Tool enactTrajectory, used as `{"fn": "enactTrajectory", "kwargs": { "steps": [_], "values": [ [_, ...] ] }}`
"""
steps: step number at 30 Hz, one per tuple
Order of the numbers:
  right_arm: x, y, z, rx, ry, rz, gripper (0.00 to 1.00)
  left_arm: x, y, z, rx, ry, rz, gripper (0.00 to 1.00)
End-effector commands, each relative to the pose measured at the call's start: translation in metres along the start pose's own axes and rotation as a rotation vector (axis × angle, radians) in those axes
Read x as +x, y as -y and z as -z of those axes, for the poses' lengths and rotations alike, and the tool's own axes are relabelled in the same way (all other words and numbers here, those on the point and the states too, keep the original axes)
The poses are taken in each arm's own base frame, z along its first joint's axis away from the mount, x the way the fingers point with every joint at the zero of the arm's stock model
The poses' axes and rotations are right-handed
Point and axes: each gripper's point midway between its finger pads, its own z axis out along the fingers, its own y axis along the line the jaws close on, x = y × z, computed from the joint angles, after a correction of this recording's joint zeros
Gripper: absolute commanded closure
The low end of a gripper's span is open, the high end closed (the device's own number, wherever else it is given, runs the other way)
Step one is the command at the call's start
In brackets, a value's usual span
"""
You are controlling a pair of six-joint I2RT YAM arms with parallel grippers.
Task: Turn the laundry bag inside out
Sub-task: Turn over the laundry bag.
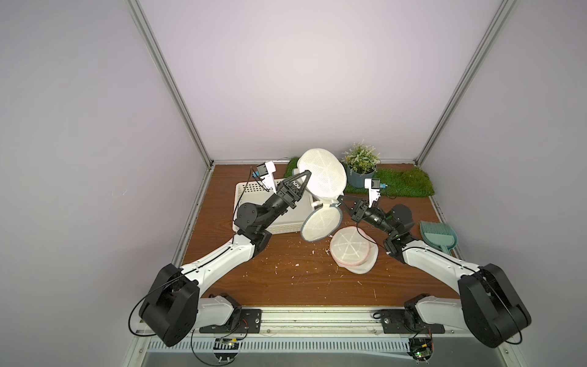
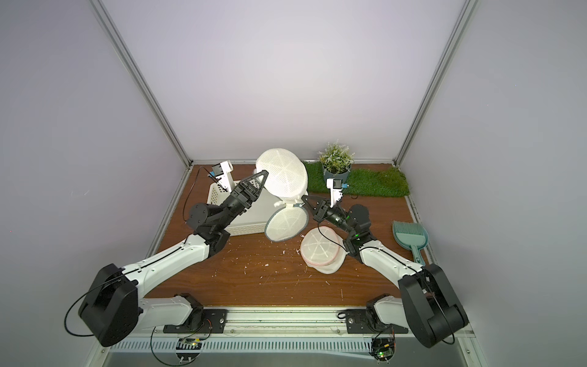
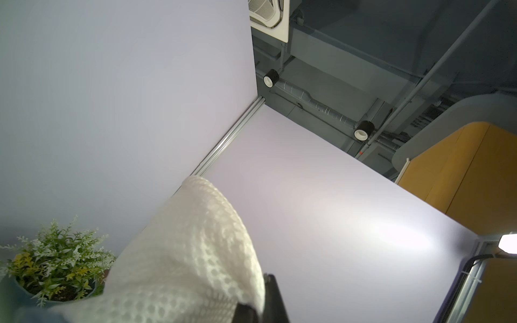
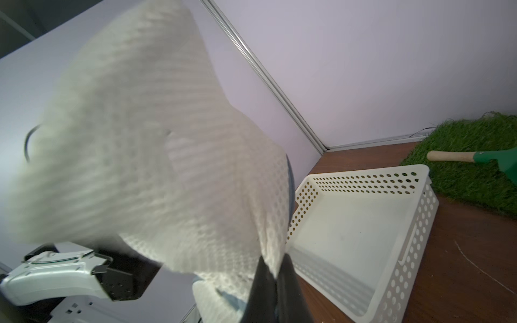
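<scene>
The laundry bag point(image 1: 322, 174) is white mesh and hangs in the air above the table's back middle in both top views, its domed half point(image 2: 282, 178) uppermost. A round flap with a grey rim point(image 1: 320, 224) dangles below it. My left gripper point(image 1: 306, 173) is shut on the dome's left edge. In the left wrist view the mesh point(image 3: 181, 251) is pinched in that gripper point(image 3: 258, 303). My right gripper point(image 1: 340, 199) is shut on the bag's lower right edge near the flap. The right wrist view shows mesh point(image 4: 140, 139) clamped in its closed tips point(image 4: 274, 260).
A second mesh bag with a pink rim point(image 1: 352, 249) lies on the table under the right arm. A white perforated basket point(image 1: 247, 186) sits at back left. At the back stand a potted plant point(image 1: 360, 162) and a grass mat point(image 1: 400, 184). A teal dustpan point(image 1: 438, 236) lies at the right.
</scene>
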Motion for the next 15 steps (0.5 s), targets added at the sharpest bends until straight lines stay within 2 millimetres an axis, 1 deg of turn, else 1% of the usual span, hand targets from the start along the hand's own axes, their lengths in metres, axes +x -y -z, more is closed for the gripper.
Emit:
{"fn": "enactTrajectory", "kwargs": {
  "steps": [1, 4, 5, 6, 8, 9, 11, 13, 15],
  "values": [
    [-0.027, 0.002, -0.001, 0.023, 0.123, 0.130, 1.00, -0.040, 0.052, -0.003, 0.155, 0.165, 0.045, 1.00],
    [-0.042, 0.019, -0.003, 0.143, 0.167, 0.192, 1.00, -0.035, 0.041, -0.001, 0.118, 0.188, 0.151, 1.00],
    [-0.047, 0.020, -0.003, 0.167, 0.176, 0.220, 1.00, -0.032, 0.036, 0.000, 0.104, 0.190, 0.185, 1.00],
    [-0.054, 0.022, -0.002, 0.199, 0.201, 0.242, 0.97, -0.030, 0.033, 0.000, 0.093, 0.190, 0.204, 1.00],
    [-0.063, 0.016, -0.001, 0.208, 0.209, 0.298, 0.81, -0.026, 0.027, 0.001, 0.060, 0.178, 0.228, 1.00],
    [-0.065, 0.012, -0.001, 0.207, 0.203, 0.323, 0.76, -0.024, 0.021, 0.001, 0.034, 0.173, 0.238, 1.00],
    [-0.066, 0.003, 0.002, 0.206, 0.179, 0.382, 0.60, -0.021, 0.012, 0.003, -0.023, 0.167, 0.247, 1.00],
    [-0.062, 0.000, 0.009, 0.224, 0.144, 0.430, 0.46, -0.017, -0.001, 0.005, -0.093, 0.156, 0.256, 1.00],
    [-0.050, 0.001, 0.019, 0.252, 0.086, 0.475, 0.39, -0.015, -0.009, 0.009, -0.145, 0.152, 0.245, 1.00]
  ]
}}
